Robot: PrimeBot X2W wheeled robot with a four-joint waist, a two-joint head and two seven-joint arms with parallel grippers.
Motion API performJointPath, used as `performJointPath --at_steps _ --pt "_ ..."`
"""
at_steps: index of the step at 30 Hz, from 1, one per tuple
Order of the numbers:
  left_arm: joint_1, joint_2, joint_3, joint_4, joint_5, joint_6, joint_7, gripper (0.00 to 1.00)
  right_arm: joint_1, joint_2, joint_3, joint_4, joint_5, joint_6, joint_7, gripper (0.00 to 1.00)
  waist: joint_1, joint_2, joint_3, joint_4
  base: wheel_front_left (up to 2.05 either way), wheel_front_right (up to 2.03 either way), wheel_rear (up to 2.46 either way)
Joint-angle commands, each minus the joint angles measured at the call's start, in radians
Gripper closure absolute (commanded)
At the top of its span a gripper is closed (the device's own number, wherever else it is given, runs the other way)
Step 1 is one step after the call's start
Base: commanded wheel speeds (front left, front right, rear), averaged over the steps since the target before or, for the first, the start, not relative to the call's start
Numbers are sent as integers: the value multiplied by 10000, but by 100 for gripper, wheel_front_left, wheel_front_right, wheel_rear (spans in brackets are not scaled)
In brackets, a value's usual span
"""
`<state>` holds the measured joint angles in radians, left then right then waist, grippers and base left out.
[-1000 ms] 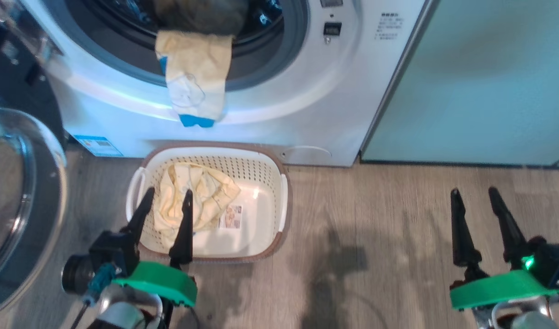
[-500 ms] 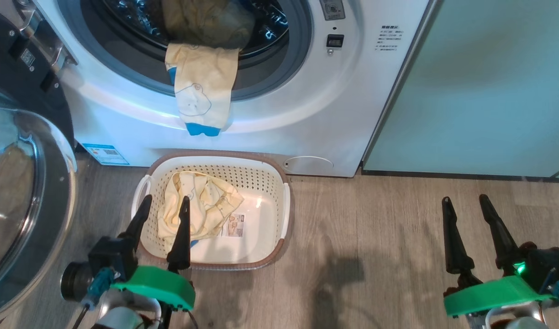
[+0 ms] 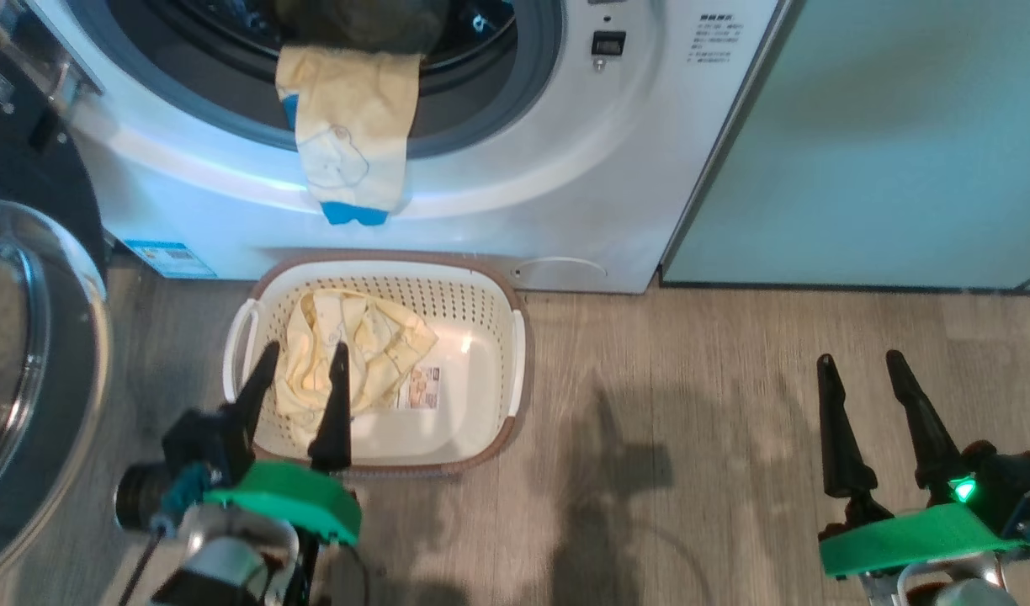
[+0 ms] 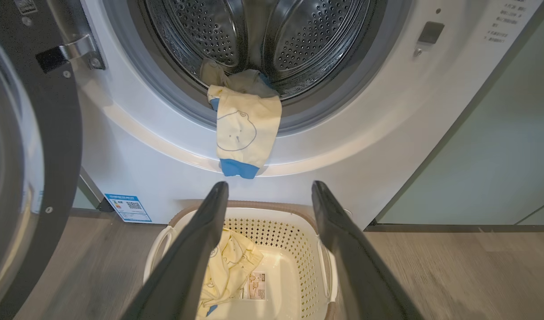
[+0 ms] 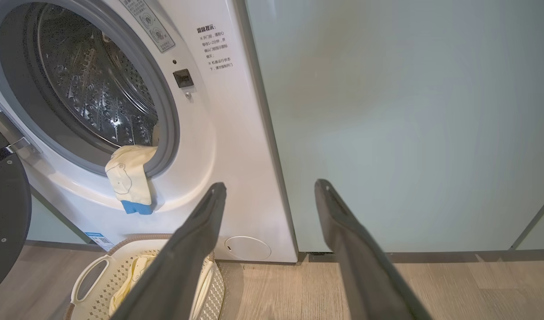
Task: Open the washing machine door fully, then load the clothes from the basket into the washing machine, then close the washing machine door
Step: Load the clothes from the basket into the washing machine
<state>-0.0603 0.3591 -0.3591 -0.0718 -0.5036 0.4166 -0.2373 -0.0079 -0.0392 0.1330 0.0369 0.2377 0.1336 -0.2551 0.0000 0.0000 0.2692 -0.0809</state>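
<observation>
The white washing machine stands with its black door swung wide open to the left. One pale yellow garment with blue trim hangs out over the grey gasket; in the left wrist view the garment drapes down from the steel drum. The cream basket sits on the floor below and holds more yellow clothes. My left gripper hovers open over the basket's near left side, nothing between its fingers. Over bare floor at the right, my right gripper is open and empty.
Pale-green cabinet doors stand right of the washer. The open door takes up the left side of the wood floor. A blue label sits low on the washer front.
The head view has shifted a little up and down. Both grippers stay open in the same spots; the garment still hangs from the opening and the clothes lie in the basket.
</observation>
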Motion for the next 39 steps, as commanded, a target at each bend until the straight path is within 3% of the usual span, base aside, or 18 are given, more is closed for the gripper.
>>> performJointPath --at_steps 1,12,25,39 --pt "-638 168 418 -119 -61 17 33 0 -308 -110 188 -374 73 -29 -67 0 0 0 246 -26 0 0 0" --pt "-2530 402 486 1460 -354 -792 414 0 -903 -110 260 -554 362 -29 -67 0 0 0 1795 -537 0 0 0" --pt "-5281 714 489 4531 -1028 -2205 1500 0 -1523 -110 175 -751 812 -29 -67 0 0 0 3216 -1144 0 0 0" --pt "-7308 1309 504 6416 -990 -2736 1987 0 -1690 -110 300 -721 1238 -29 -67 0 0 0 3518 -1552 0 0 0"
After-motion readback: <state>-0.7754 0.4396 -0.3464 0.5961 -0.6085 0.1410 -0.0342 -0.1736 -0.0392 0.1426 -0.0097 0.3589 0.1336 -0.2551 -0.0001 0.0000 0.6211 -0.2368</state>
